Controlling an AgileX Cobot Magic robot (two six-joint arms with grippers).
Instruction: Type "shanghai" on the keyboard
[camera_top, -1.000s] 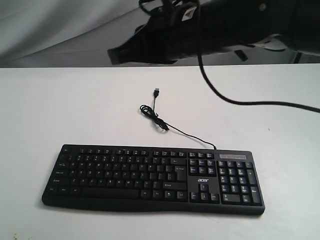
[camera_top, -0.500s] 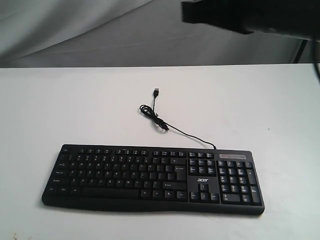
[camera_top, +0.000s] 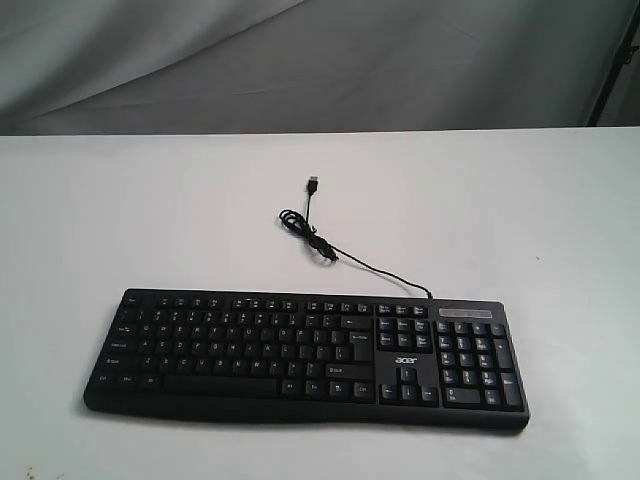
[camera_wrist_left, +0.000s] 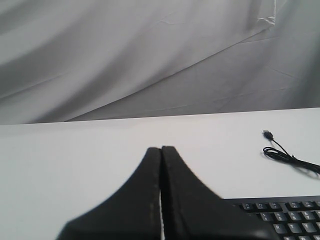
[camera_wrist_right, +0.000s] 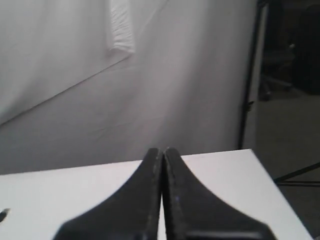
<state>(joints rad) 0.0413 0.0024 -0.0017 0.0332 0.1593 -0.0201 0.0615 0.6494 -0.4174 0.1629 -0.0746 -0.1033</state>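
The wide black keyboard (camera_top: 305, 358) with white legends and an acer logo lies on the white table near its front edge. Its thin black cable (camera_top: 345, 258) curls back to a loose USB plug (camera_top: 312, 185). Neither arm shows in the exterior view. In the left wrist view my left gripper (camera_wrist_left: 161, 148) is shut and empty, held above the table, with a corner of the keyboard (camera_wrist_left: 285, 217) and the cable (camera_wrist_left: 287, 157) off to one side. My right gripper (camera_wrist_right: 160, 149) is shut too, with nothing in it, over bare table near a table corner.
The white table (camera_top: 120, 220) stretches around the keyboard, backed by a grey cloth drape (camera_top: 300, 60). A dark stand pole (camera_wrist_right: 248, 75) rises beyond the table's corner in the right wrist view.
A dark arm that filled the top of the exterior view one second ago has withdrawn to the upper right and is now out of that view. The keyboard and cable have not moved.
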